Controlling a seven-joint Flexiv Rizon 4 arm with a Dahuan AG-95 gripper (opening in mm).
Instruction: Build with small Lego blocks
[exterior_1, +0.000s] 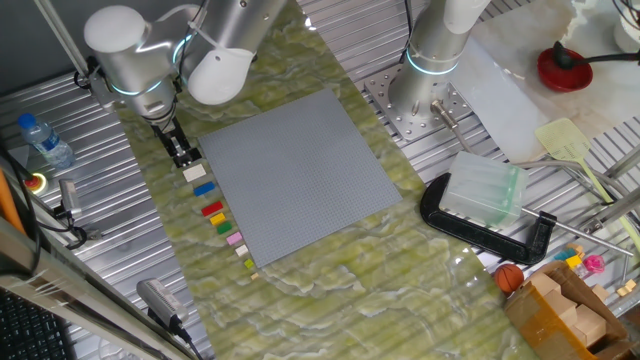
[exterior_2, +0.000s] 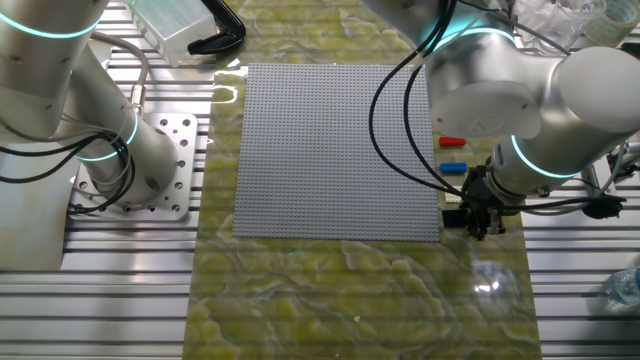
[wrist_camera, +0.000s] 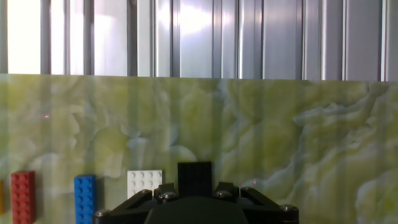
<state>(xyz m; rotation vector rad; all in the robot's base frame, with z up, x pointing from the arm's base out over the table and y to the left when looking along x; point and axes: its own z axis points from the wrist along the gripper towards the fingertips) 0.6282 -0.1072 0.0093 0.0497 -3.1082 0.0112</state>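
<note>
Your two-finger gripper (exterior_1: 183, 152) sits at the upper left of the one fixed view, down at the head of the row of small plastic Lego bricks. In the hand view the small black brick (wrist_camera: 194, 171) shows at the bottom centre, just above the gripper body. I cannot tell whether the fingers are apart or clamped on it.

Your main risk is the crowding. The cream-white studded brick (wrist_camera: 144, 183) lies just beside the black one, so a finger coming down off-line could shove it or lift both. A shallow grip on such a tiny piece could also let it twist and drop.

Count in the one fixed view, running down from the gripper: one cream-white, one blue brick (exterior_1: 204, 188), one red (exterior_1: 212, 209), one yellow, one green, one pink (exterior_1: 235, 239), and one or two paler bits too small to call. There is one large flat grey studded baseplate (exterior_1: 300, 170), with no brick showing on it.
</note>
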